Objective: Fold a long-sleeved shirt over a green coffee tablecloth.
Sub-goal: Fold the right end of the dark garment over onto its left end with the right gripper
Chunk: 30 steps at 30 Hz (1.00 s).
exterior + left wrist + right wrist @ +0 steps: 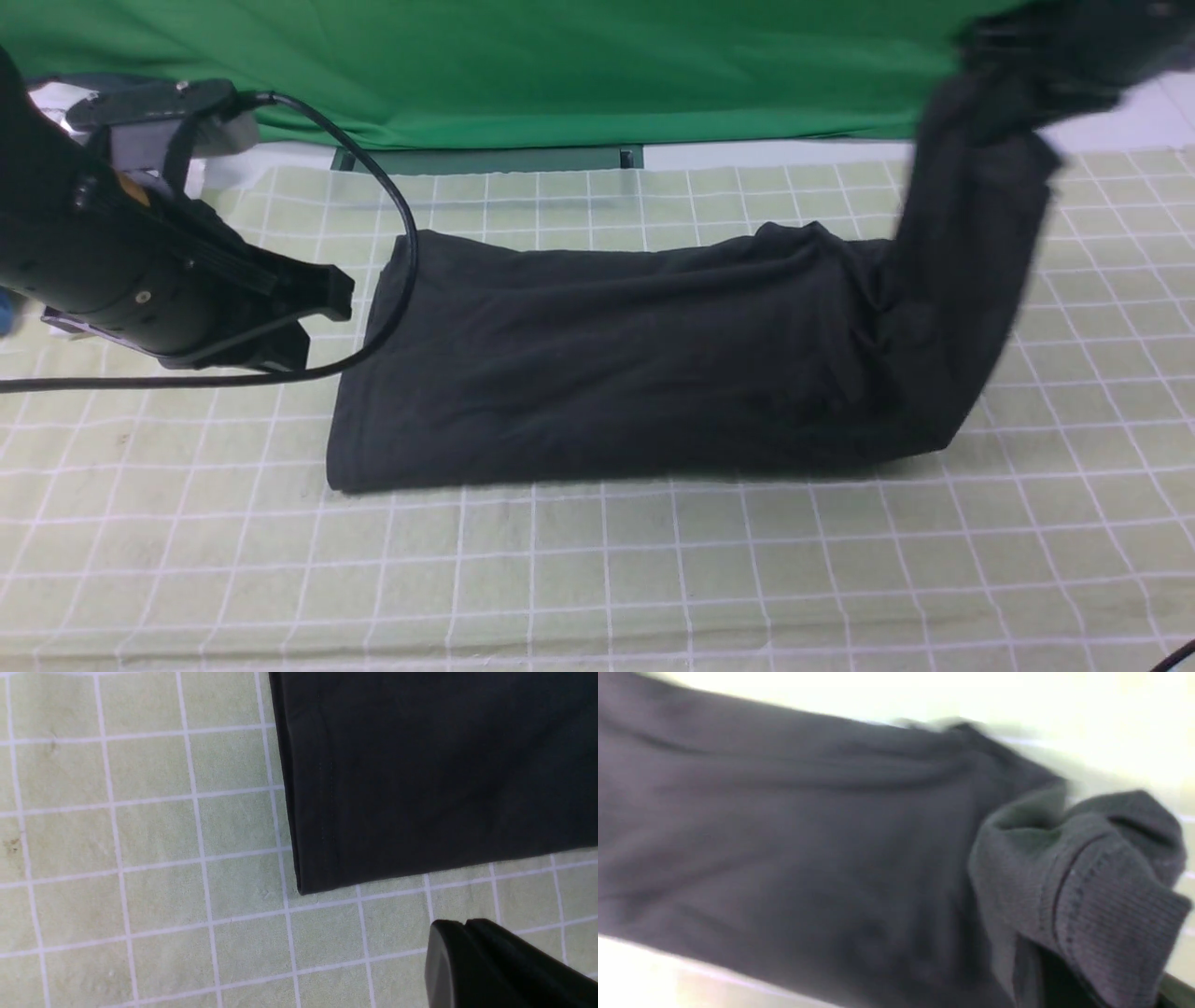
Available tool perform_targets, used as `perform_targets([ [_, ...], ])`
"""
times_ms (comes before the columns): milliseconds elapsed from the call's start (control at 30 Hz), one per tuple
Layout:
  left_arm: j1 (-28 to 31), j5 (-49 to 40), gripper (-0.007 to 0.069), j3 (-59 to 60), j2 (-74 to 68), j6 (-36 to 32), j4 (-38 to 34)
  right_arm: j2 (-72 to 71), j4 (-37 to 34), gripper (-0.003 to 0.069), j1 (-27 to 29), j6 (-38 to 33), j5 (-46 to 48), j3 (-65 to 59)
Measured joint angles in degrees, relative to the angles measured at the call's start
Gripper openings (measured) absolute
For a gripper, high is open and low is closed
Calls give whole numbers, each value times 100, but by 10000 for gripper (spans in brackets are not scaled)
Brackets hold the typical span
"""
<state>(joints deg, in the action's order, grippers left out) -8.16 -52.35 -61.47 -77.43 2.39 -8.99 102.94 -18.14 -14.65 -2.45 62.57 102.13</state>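
The long-sleeved shirt (597, 364), a black cotton garment already gathered into a long band, is laid across the middle of the green coffee tablecloth (597, 579), a pale yellow-green cloth ruled with thin white squares. Its long axis is seen to run from nine o'clock to three o'clock in the front view. The nine o'clock end lies flat, with a stitched hem visible in the left wrist view; the three o'clock end is lifted off the cloth and drawn up toward one o'clock.

That raised end is held by the right gripper (1046, 56), whose jaws are clenched on a bunch of the fabric (a ribbed edge, probably the collar or a cuff, is bunched close to the right wrist camera, though the picture is blurred). The left gripper (313, 313) is closed on nothing and hangs just beside the shirt's nine o'clock edge, apart from it.

The coming move is judged to turn on one relation: the free bulk of the shirt lies toward nine o'clock from the right gripper, along the garment's own long axis. The lifted end would therefore have to be carried along that axis and laid over the flat part. The right arm alone has hold; the left arm is nearer the resting end and could pin it if the band slides.
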Motion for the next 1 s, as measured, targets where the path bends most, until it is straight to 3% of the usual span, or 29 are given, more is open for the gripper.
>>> perform_targets([
  [267, 0, -12, 11, 0, 0, 0, -6, 1241, -746, 48, -1372, 300, -323, 1056],
  [567, 0, -153, 11, 0, 0, 0, 165, 2710, -1308, 48, -2241, 542, -459, 2813],
  [800, 0, -237, 11, 0, 0, 59, 407, 3467, -1440, 56, -2680, 554, -576, 3281],
  [900, 0, -243, 11, 0, 0, 90, 435, 3679, -1451, 97, -2785, 612, -793, 3292],
  [1000, 0, -243, 11, 0, 0, 108, 441, 3840, -1470, 242, -2895, 625, -1069, 3292],
])
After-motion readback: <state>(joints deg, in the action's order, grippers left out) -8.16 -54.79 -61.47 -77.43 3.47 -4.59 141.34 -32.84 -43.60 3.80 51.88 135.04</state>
